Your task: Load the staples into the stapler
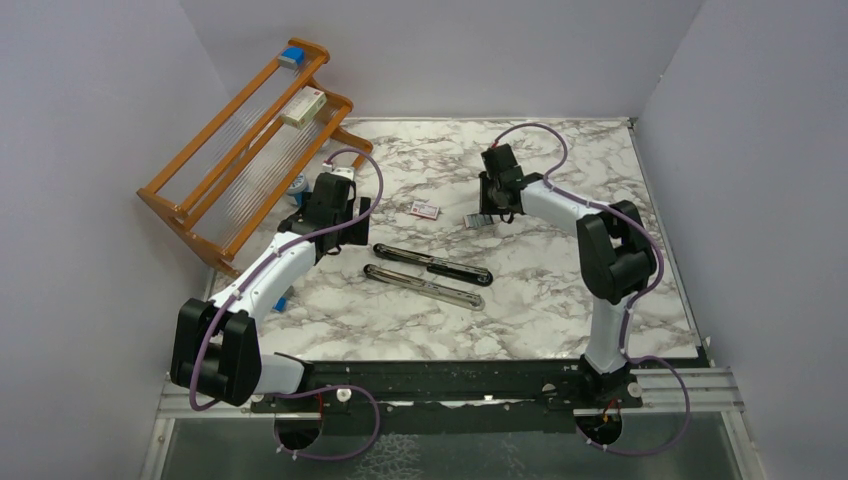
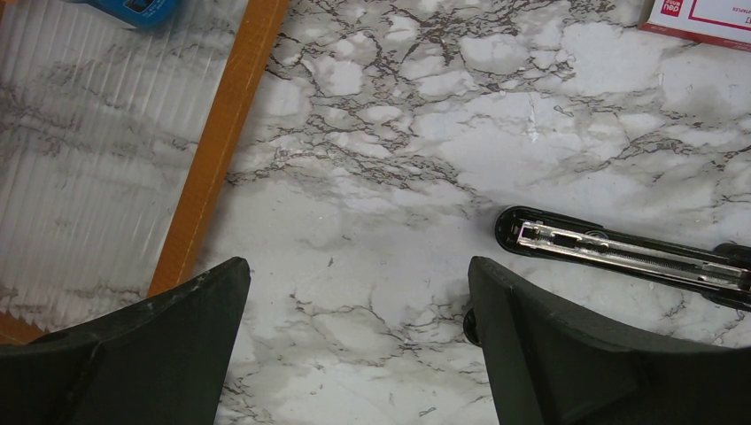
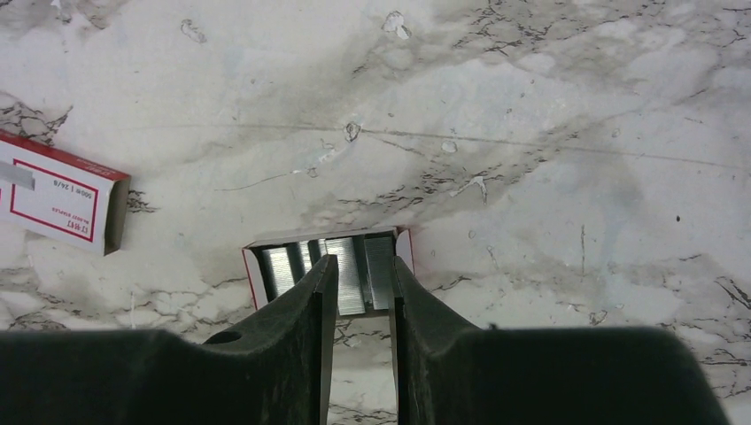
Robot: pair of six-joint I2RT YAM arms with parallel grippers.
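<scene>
The black stapler (image 1: 430, 263) lies opened flat in two long halves mid-table, its silver rail (image 2: 620, 252) facing up. My left gripper (image 1: 335, 237) hangs just left of it, wide open over bare marble, with nothing between its fingers (image 2: 567, 354). The staples (image 3: 363, 270) lie as silver strips in a small red-edged tray (image 3: 255, 270). My right gripper (image 3: 359, 266) points down into the tray, jaws narrow, with two strips below them, not yet gripped. The small red-and-white packet (image 1: 425, 209) lies left of the tray (image 1: 478, 220).
An orange wooden rack (image 1: 240, 150) with clear ribbed shelves stands at the back left, close to my left gripper. It carries a white-and-red box (image 1: 303, 105) and a blue object (image 1: 291, 56). A small blue item (image 1: 283, 300) lies beside the left arm.
</scene>
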